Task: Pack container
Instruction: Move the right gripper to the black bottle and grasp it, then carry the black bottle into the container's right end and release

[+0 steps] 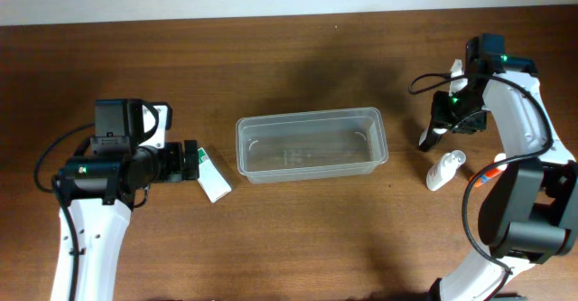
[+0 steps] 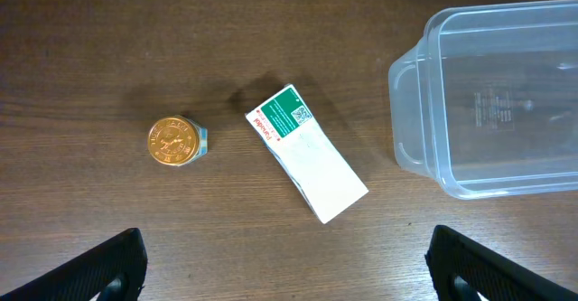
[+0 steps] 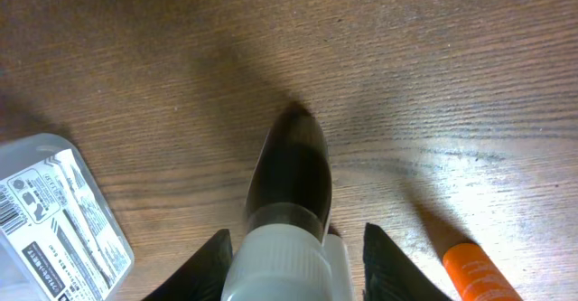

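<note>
Bottle (image 3: 289,179) in right gripper (image 3: 298,258) runs off the frame's bottom edge.

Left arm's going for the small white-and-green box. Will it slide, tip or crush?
The small white-and-green cardboard box lies flat on a broad face on the wooden table, so a push would probably slide it rather than tip it. It sits diagonally, so it may spin. It looks like thin carton: likely light, and a hard squeeze could dent it.

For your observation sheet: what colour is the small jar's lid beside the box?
The lid is gold; it shows best in the left wrist view.
</note>
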Controlling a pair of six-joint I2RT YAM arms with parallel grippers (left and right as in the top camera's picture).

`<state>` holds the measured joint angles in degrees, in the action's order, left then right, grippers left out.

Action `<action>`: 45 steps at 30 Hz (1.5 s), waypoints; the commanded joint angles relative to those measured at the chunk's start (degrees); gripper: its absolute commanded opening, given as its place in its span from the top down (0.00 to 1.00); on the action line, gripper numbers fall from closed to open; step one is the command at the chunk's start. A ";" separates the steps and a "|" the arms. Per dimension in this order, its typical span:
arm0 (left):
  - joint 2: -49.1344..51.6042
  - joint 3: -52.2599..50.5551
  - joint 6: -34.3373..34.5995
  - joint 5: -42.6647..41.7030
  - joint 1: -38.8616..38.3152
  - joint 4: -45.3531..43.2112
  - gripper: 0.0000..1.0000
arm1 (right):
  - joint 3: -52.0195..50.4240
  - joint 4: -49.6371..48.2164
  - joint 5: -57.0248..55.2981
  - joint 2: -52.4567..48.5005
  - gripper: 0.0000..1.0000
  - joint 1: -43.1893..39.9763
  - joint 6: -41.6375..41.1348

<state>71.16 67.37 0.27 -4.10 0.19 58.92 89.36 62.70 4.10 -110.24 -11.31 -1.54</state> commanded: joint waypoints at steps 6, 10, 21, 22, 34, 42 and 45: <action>0.31 1.18 0.17 -0.63 0.37 -0.11 0.01 | 0.87 0.11 -0.26 -0.07 0.67 0.09 -0.24; 0.31 1.18 0.17 -0.63 0.37 -0.11 0.01 | 2.12 0.92 -0.24 -0.04 0.70 0.09 -0.24; 0.31 1.18 0.17 -0.61 0.37 -0.13 0.01 | 14.99 10.91 -0.11 2.95 0.71 3.98 0.00; 0.31 1.18 0.17 -0.61 0.37 -0.11 0.01 | 16.26 11.76 -0.11 3.48 0.71 4.76 0.70; 0.31 1.18 0.17 -0.63 0.37 -0.11 0.01 | 16.55 12.63 -7.58 4.52 0.48 2.97 -3.65; 0.31 1.18 0.17 -0.63 0.37 -0.13 0.01 | 10.43 10.97 -5.20 2.21 0.45 0.94 -3.19; 0.31 1.18 0.17 -0.63 0.37 -0.11 0.00 | 7.80 9.38 -5.18 0.90 0.45 0.96 -3.13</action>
<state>71.16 67.40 0.27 -4.10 0.19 58.94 99.53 72.93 -1.48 -107.55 -10.68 -4.47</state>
